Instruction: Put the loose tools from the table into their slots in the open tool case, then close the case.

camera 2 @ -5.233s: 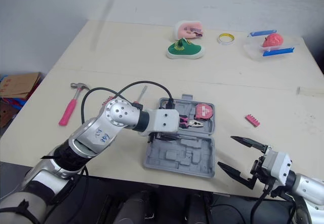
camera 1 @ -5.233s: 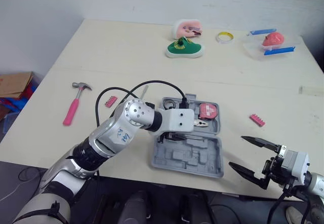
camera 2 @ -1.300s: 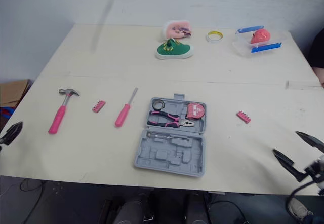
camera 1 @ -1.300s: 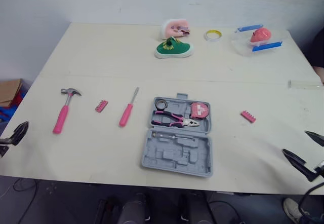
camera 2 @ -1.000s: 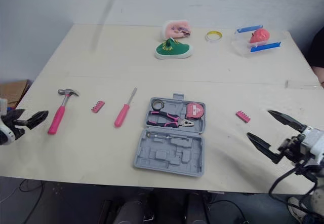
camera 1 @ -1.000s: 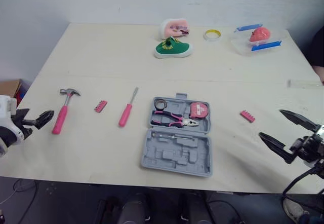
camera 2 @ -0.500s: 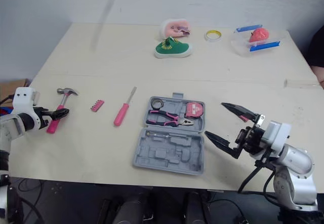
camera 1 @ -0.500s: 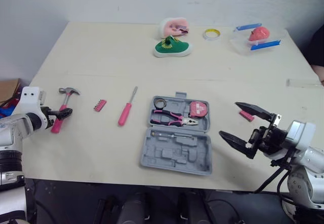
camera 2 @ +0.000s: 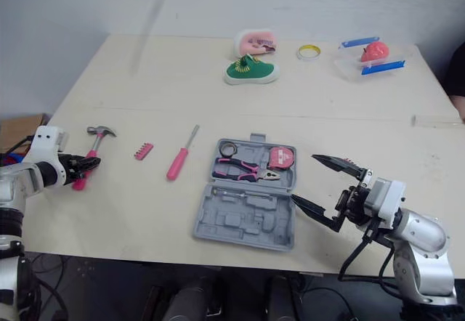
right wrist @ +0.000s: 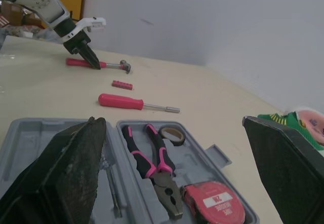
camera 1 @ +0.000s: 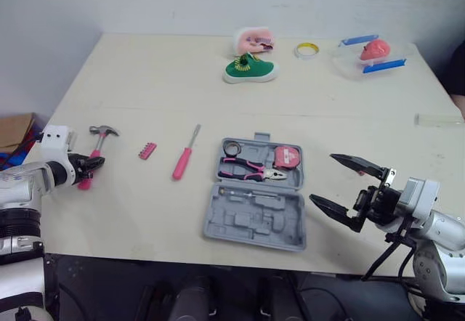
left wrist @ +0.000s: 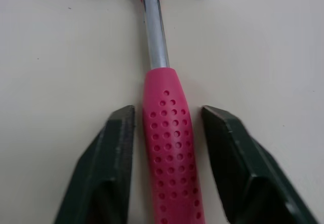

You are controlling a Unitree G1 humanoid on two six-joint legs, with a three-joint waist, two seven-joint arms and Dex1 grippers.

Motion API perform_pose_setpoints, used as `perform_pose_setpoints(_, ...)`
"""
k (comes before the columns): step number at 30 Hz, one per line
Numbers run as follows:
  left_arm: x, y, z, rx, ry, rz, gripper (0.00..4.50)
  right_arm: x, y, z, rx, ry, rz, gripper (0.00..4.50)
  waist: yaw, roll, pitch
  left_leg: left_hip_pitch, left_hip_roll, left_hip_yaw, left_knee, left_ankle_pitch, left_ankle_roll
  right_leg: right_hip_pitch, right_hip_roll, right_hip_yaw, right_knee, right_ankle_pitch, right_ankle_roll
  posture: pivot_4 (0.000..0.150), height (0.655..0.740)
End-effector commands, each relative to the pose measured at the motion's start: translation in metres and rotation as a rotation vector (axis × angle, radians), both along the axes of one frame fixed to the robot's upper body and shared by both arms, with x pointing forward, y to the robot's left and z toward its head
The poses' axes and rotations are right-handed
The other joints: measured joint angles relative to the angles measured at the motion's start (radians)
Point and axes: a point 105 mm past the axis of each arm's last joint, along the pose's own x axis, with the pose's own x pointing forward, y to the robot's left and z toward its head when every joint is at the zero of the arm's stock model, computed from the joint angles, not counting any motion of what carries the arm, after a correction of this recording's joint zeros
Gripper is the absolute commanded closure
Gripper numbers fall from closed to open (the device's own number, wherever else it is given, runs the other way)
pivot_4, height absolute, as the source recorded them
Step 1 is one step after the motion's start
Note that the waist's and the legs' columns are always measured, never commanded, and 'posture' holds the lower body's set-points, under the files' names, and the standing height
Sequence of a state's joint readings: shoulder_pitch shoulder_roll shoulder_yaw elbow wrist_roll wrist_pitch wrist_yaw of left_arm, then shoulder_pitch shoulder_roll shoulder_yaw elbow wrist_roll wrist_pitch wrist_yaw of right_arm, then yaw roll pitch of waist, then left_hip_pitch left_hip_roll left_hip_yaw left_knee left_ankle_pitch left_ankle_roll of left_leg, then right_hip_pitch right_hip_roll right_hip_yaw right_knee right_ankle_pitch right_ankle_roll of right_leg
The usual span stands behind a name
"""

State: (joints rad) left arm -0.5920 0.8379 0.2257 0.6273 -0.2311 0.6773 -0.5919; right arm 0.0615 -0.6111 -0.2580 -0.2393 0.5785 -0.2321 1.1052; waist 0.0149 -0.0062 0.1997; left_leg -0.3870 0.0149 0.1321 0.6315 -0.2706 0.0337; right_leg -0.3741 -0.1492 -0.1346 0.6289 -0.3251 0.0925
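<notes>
**Left gripper straddled the hammer handle; case lay open**

The hammer (camera 1: pixel 99 139) lay flat near the left edge of the table (camera 1: pixel 145 81), well apart from the tool case (camera 1: pixel 253 223), with its metal head pointing away from the robot. The left gripper (camera 1: pixel 94 163) was down at the pink handle. In the left wrist view its two fingers (left wrist: pixel 117 148) stood one on each side of the grip. A thin strip of table showed between each finger and the handle, narrower on one side than on the other. The jaws were parted a little wider than the handle and had hold of nothing.

The right gripper (camera 1: pixel 321 177) hung just beside the right edge of the case. Its fingers were spread wide, with nothing between them.

The case was open near the front middle of the table, its two grey halves flat. The far half held the pink-handled pliers (camera 1: pixel 247 168), a red tape measure (camera 1: pixel 286 157) and a small dark roll of tape (camera 1: pixel 232 148). The moulded slots of the near half looked mostly unfilled.

A pink screwdriver (camera 1: pixel 183 157) lay loose just left of the case. A small pink bit strip (camera 1: pixel 147 150) lay between the screwdriver and the hammer.

At the far side of the table sat a green shoe (camera 1: pixel 251 68), a ring of tape (camera 1: pixel 309 49) and a clear box (camera 1: pixel 370 52).
</notes>
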Motion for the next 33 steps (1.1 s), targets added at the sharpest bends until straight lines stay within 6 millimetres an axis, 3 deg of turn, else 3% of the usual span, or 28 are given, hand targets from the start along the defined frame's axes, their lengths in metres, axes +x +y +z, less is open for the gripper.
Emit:
perform_pose_setpoints(1,-0.014,-0.009,-0.041,-0.058,0.126,-0.014,3.93,-0.006,-0.005,0.013,-0.024,-0.045,-0.021,0.00,0.004,0.001,-0.001,0.000,0.000,0.001,0.000,0.000,0.000,0.000,0.000,0.001,0.000,0.000,0.000,0.150,0.7400)
perform_pose_setpoints(5,-0.007,-0.004,-0.022,-0.119,-0.026,0.020,3.93,-0.012,-0.010,0.014,-0.050,-0.034,-0.042,0.00,0.007,0.003,-0.002,0.001,0.000,0.003,0.000,-0.003,-0.001,0.000,0.000,0.003,-0.001,0.001,0.001,0.150,0.7400)
perform_pose_setpoints(10,0.000,-0.003,0.018,-0.149,-0.257,0.001,3.93,-0.017,-0.014,0.017,-0.069,-0.032,-0.064,0.00,0.009,0.002,-0.001,0.000,0.000,0.003,0.000,-0.003,-0.001,-0.001,0.000,0.003,-0.001,0.001,0.002,0.150,0.7400)
perform_pose_setpoints(15,-0.002,-0.021,0.060,-0.082,-0.458,-0.152,3.93,-0.017,-0.014,0.023,-0.083,-0.041,-0.078,0.00,0.010,-0.007,0.003,-0.001,0.000,0.002,0.001,-0.003,-0.001,-0.001,0.000,0.002,-0.001,0.002,0.002,0.150,0.7400)
perform_pose_setpoints(18,-0.012,-0.062,0.092,0.019,-0.605,-0.409,3.93,-0.014,-0.012,0.029,-0.097,-0.048,-0.089,0.00,0.008,-0.014,0.004,-0.003,0.001,0.002,0.001,-0.003,-0.001,-0.002,0.000,0.002,-0.003,0.002,0.002,0.150,0.7400)
perform_pose_setpoints(21,-0.022,-0.097,0.103,0.061,-0.665,-0.600,3.93,-0.012,-0.011,0.030,-0.120,-0.036,-0.086,0.00,0.007,-0.015,0.004,-0.003,0.001,0.003,0.001,-0.005,-0.002,-0.002,0.000,0.002,-0.005,0.002,0.002,0.150,0.7400)
perform_pose_setpoints(26,-0.042,-0.161,0.107,0.089,-0.677,-0.938,3.93,-0.008,-0.010,0.029,-0.138,-0.012,-0.086,0.00,0.006,-0.015,0.004,-0.003,0.001,0.004,0.000,-0.003,0.003,-0.002,0.001,0.001,-0.006,0.002,0.002,0.150,0.7400)
perform_pose_setpoints(30,-0.062,-0.207,0.096,0.114,-0.591,-1.213,3.93,-0.007,-0.010,0.027,-0.147,0.012,-0.097,0.00,0.007,-0.015,0.004,-0.003,0.001,0.005,0.001,-0.002,0.004,-0.002,0.001,0.002,-0.006,0.002,0.002,0.150,0.7400)
perform_pose_setpoints(33,-0.069,-0.232,0.091,0.103,-0.526,-1.327,3.93,-0.006,-0.011,0.025,-0.146,0.029,-0.108,0.00,0.009,-0.015,0.004,-0.003,0.001,0.005,0.002,-0.002,0.004,-0.002,0.001,0.002,-0.005,0.002,0.002,0.150,0.7400)
